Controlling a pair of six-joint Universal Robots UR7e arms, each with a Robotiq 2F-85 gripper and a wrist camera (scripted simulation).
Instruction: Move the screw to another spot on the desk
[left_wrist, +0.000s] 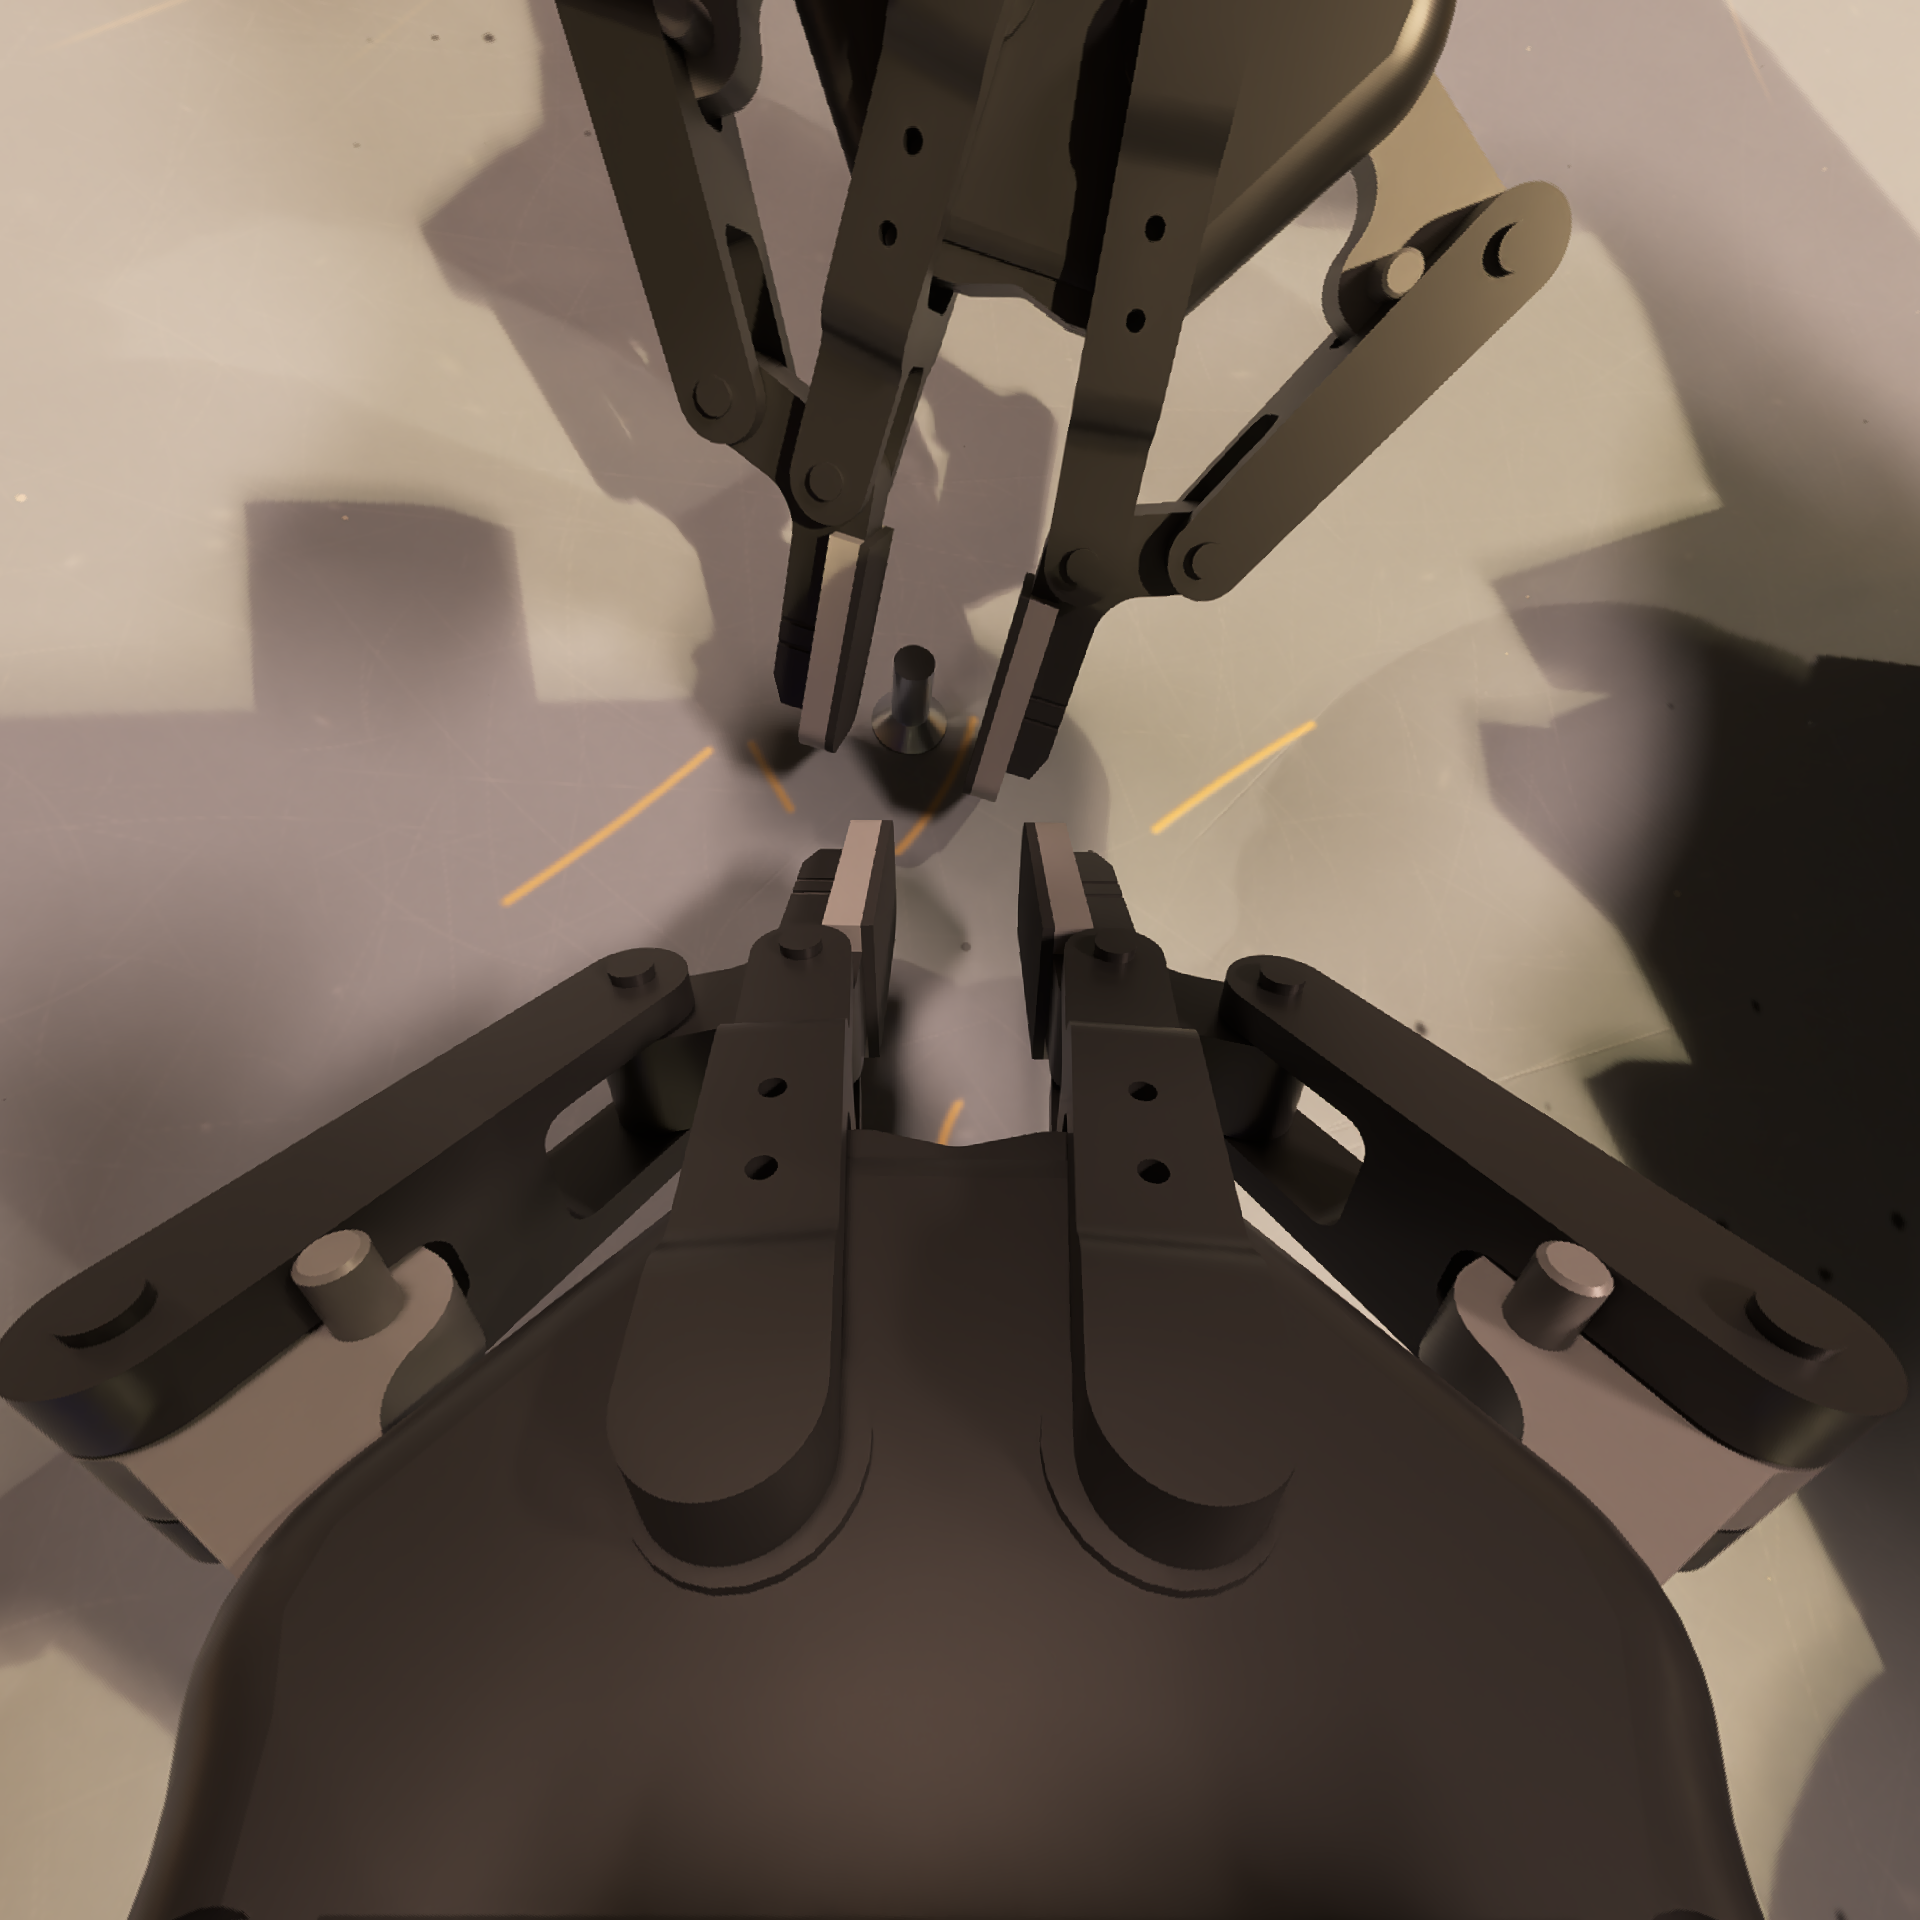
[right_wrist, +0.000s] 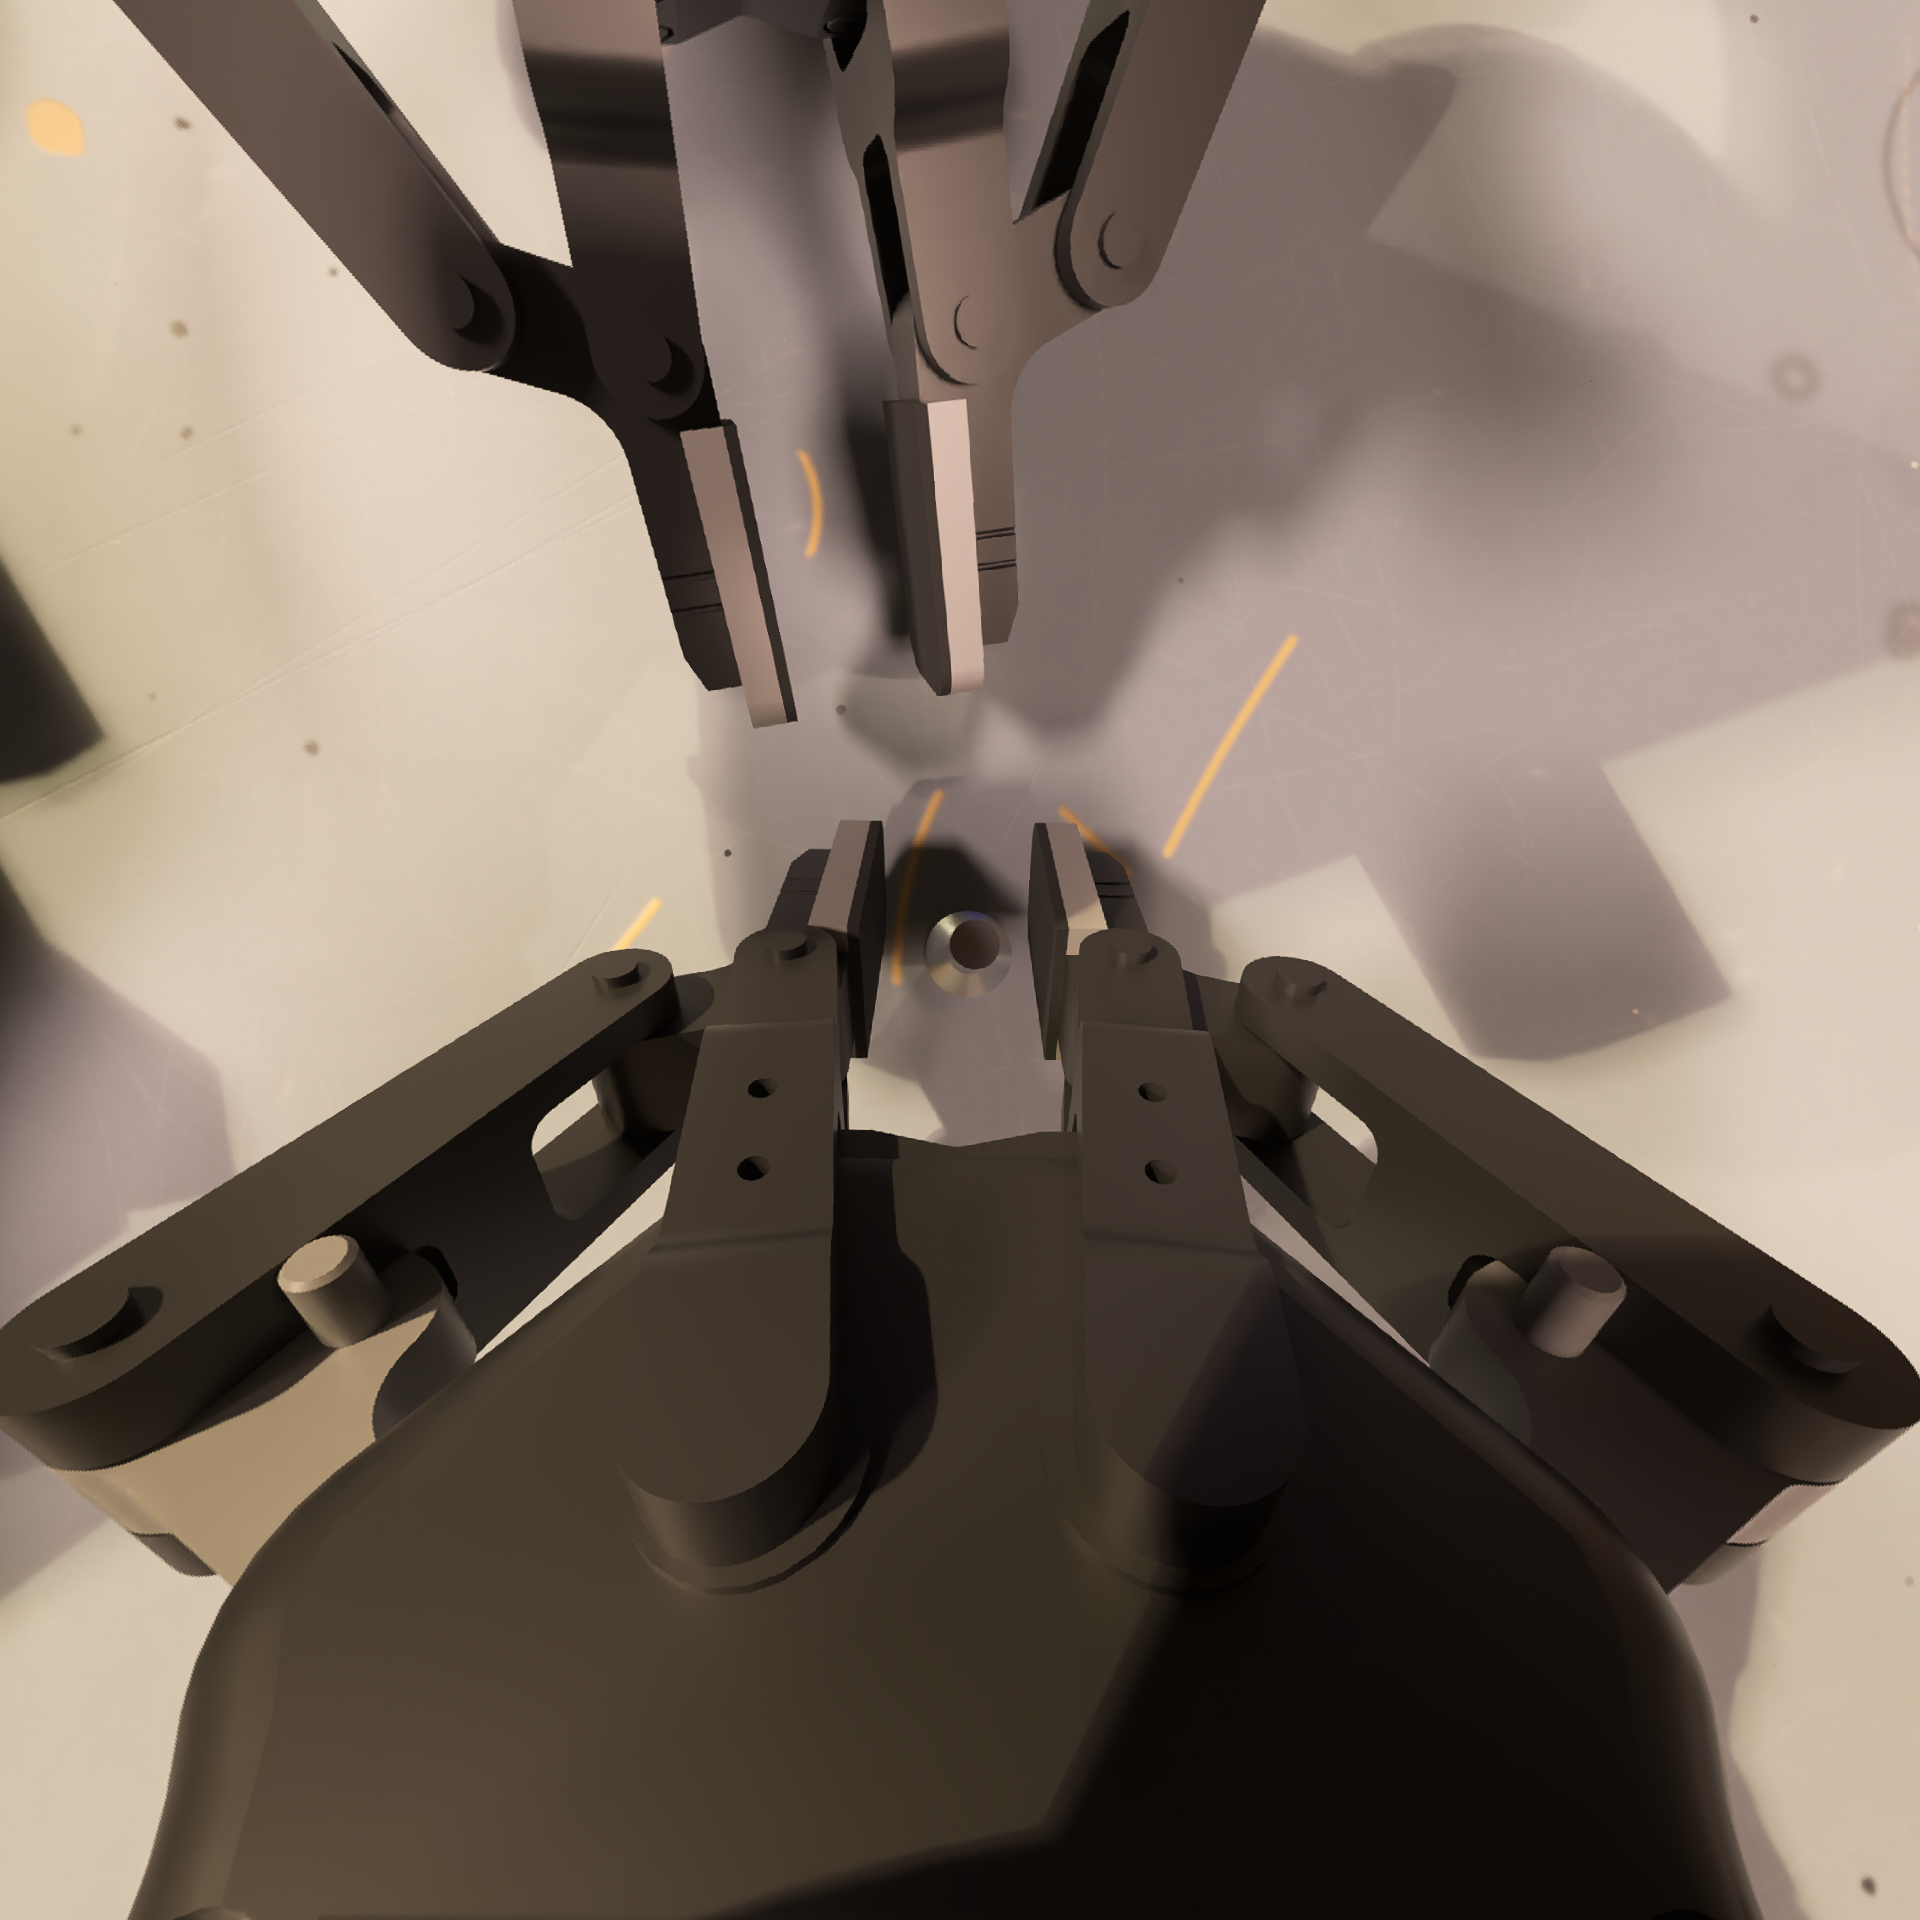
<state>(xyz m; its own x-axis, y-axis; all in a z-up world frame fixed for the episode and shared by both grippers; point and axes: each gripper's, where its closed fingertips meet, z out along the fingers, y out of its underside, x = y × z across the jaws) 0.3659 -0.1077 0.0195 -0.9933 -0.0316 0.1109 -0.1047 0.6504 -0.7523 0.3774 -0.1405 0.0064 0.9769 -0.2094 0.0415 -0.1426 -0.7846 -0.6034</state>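
I see the screw (left_wrist: 912, 698) as a small dark metal piece standing on its flat head on the pale counter (left_wrist: 260, 312), plain shank pointing straight up. From the right wrist view it (right_wrist: 967, 948) appears end-on, round and shiny.

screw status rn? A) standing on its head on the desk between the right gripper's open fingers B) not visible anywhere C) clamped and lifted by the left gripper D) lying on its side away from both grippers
A: the screw stands head-down on the desk, shank up, between the fingers of the right gripper with gaps on both sides; the left gripper is open and holds nothing.
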